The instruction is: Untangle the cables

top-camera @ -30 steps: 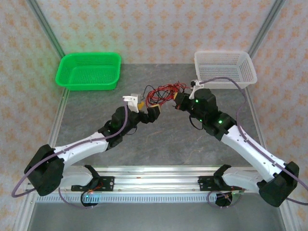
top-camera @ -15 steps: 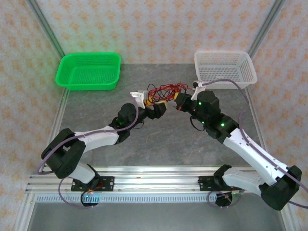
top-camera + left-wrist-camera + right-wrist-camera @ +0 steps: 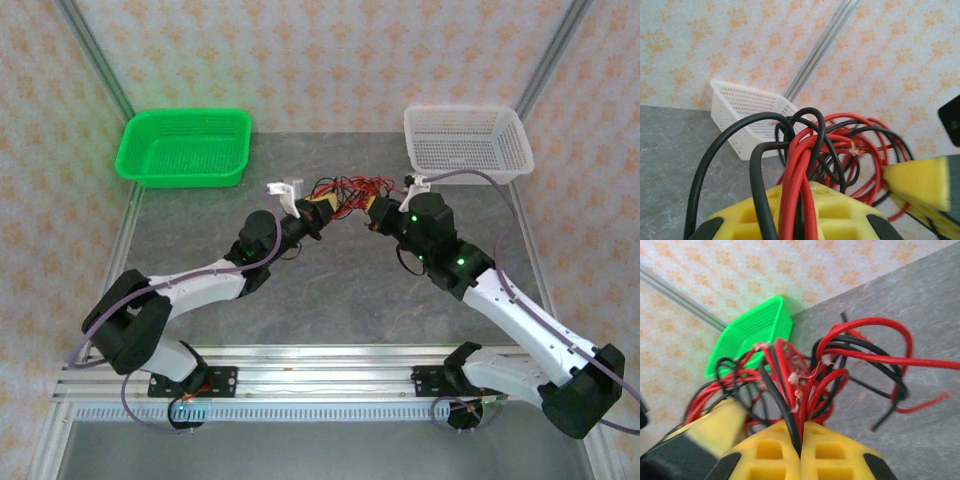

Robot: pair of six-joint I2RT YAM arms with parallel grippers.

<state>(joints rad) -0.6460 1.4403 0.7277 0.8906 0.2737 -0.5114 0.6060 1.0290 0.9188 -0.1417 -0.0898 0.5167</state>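
The cables (image 3: 346, 189), a tangle of thin red and black strands, hang well above the table's middle, between my two grippers. My left gripper (image 3: 317, 213) is shut on the bundle's left side. In the left wrist view red and black strands (image 3: 807, 155) run down between its yellow pads (image 3: 850, 210). My right gripper (image 3: 376, 212) is shut on the right side, with a black strand and red strands (image 3: 805, 385) pinched between its closed pads (image 3: 835, 450). Loose ends (image 3: 890, 410) splay over the grey table.
A green basket (image 3: 185, 147) stands at the back left and shows again as the green basket (image 3: 752, 330). A white basket (image 3: 465, 142) stands at the back right, also the white basket (image 3: 747, 112). Grey tabletop (image 3: 330, 290) lies bare in front of the grippers.
My left arm has reached forward and right into the bundle and its jaws have closed on the strands. The right gripper has kept its hold and barely shifted.
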